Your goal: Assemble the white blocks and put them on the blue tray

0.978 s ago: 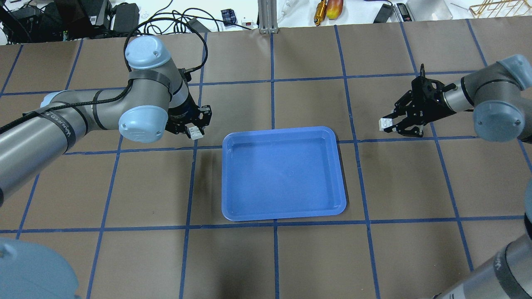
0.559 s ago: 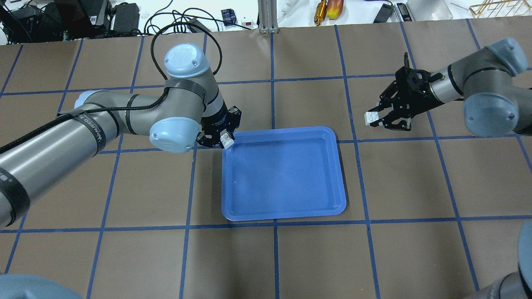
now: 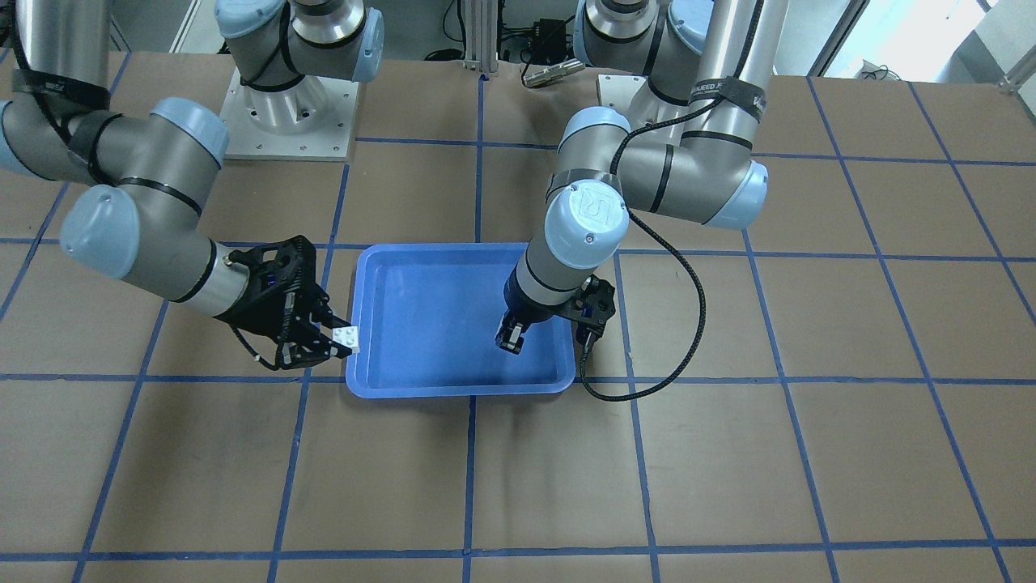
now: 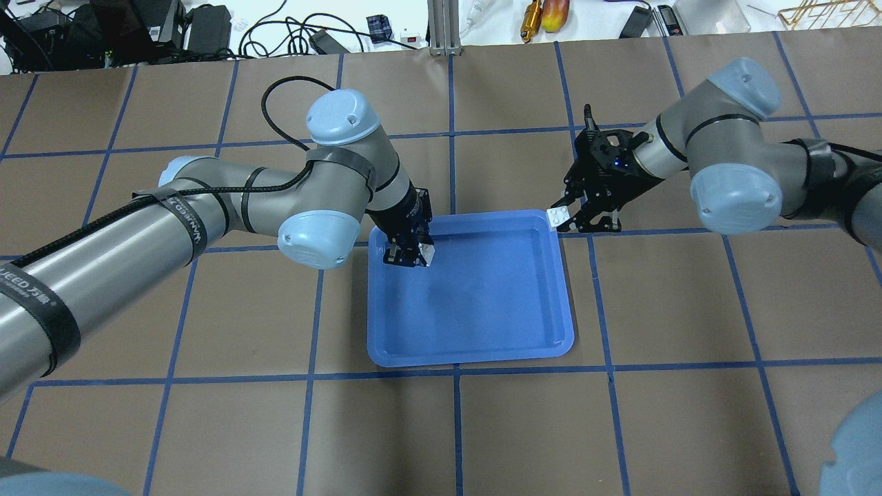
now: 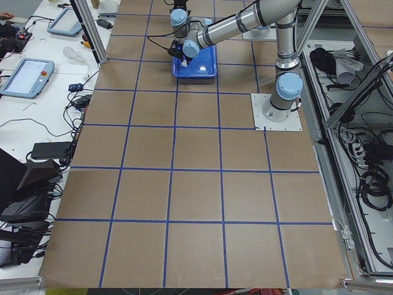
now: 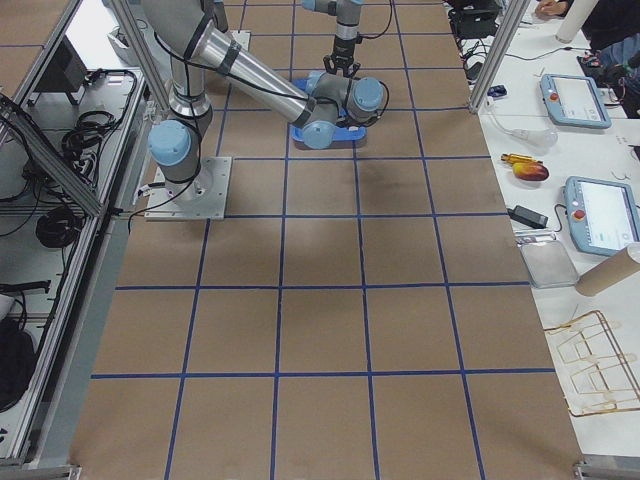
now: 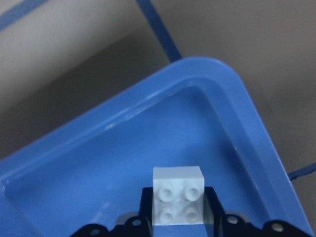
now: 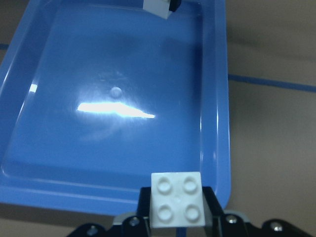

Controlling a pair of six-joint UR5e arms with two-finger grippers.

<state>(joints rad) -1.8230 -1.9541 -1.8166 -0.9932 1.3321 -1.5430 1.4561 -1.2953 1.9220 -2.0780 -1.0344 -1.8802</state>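
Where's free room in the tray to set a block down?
Tray floor holds nothing: centre and the half nearer the robot, up to the near rim, are free. Crowded: far-left corner, under left gripper and left block; far-right corner, where right gripper holds right block at the rim.

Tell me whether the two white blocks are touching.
Apart: overhead view shows the left block and right block with the blue tray's bare floor between.

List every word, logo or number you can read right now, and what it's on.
"UEED", then blurred Chinese characters: black strap on the left arm.
"UR" emblem: that arm's blue wrist cap.
Teach pendant screens: too small to read.
No text: left white block, right white block, blue tray.
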